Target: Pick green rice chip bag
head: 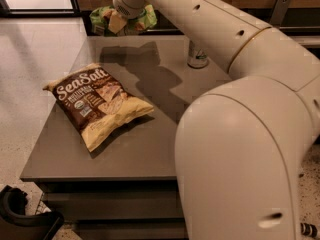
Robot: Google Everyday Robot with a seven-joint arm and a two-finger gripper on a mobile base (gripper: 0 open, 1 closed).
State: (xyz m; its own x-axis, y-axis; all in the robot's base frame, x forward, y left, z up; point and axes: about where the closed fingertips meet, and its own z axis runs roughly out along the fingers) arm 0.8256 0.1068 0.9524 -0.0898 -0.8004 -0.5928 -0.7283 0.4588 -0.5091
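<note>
The green rice chip bag (145,18) is at the far left of the grey table (150,149), held off the surface beyond its back edge. My gripper (118,22) reaches down from the arm at the top and is shut on the bag. A tan finger (116,22) shows against the bag's front, and the wrist hides the bag's top. The bag casts a shadow on the table below it.
A larger brown-and-cream "Sea Salt" chip bag (97,104) lies on the table's left half. A can (198,57) stands at the back, partly behind my arm. My arm's big white body (240,154) fills the right side. A dark object (20,216) sits on the floor at bottom left.
</note>
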